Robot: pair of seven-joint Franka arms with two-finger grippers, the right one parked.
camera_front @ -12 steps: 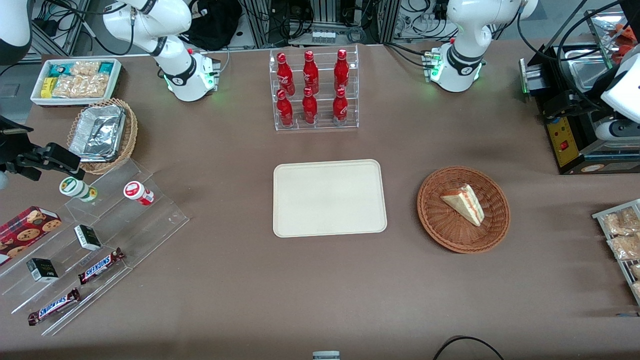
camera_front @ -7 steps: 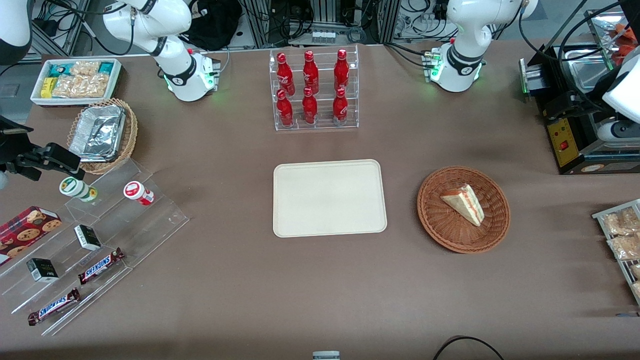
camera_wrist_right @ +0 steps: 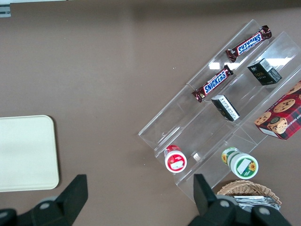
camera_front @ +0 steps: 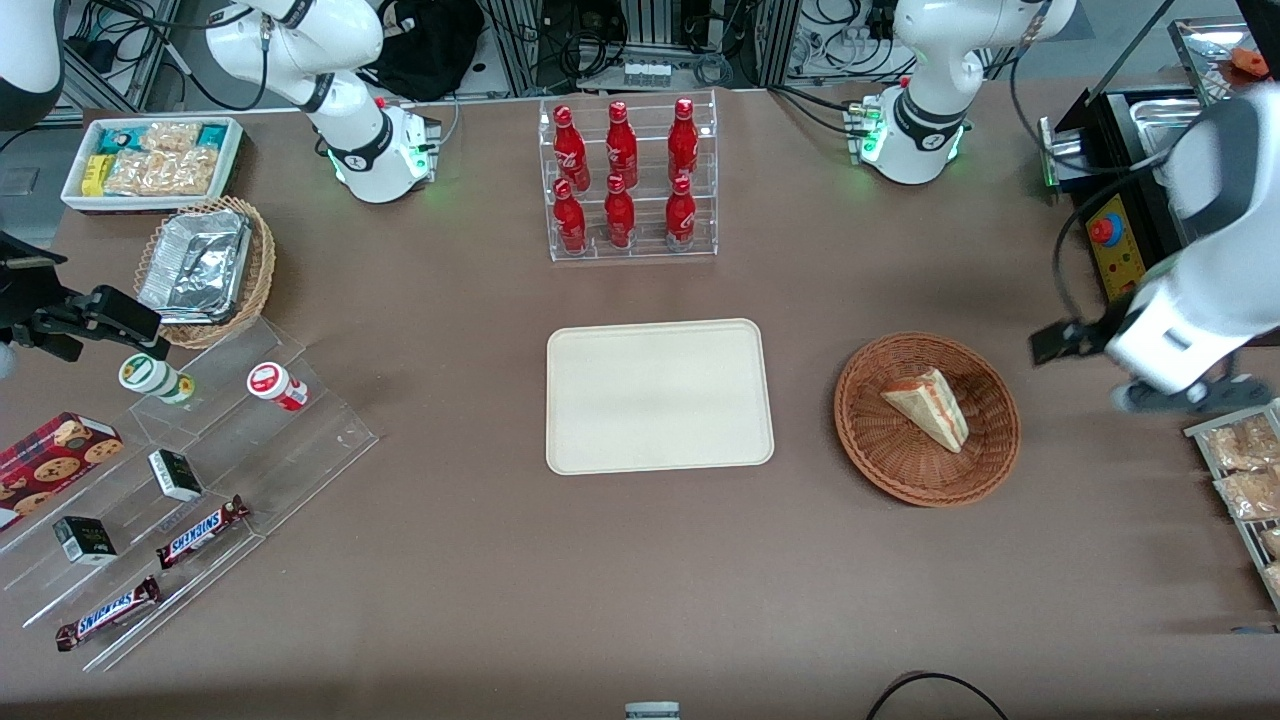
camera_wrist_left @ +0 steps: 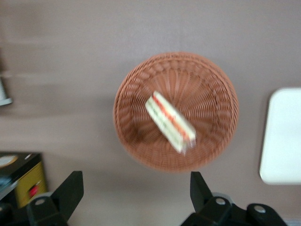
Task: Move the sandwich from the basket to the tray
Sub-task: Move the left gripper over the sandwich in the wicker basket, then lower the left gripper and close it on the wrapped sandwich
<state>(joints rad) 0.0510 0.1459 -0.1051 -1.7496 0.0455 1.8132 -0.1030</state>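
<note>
The bare tray [camera_front: 660,395] lies mid-table, and next along toward the working arm's end is the basket [camera_front: 868,450] with the sandwich [camera_front: 930,408] lying in it. The left gripper [camera_front: 1175,393] hangs above the table just outside the basket's rim, so the sandwich lies from it toward the tray. The front view shows this offset and the fingers. The left wrist view shows them spread wide and empty (the sandwich's striped cut edge runs diagonally to the line between them, so a wrist turn looks needed).
</note>
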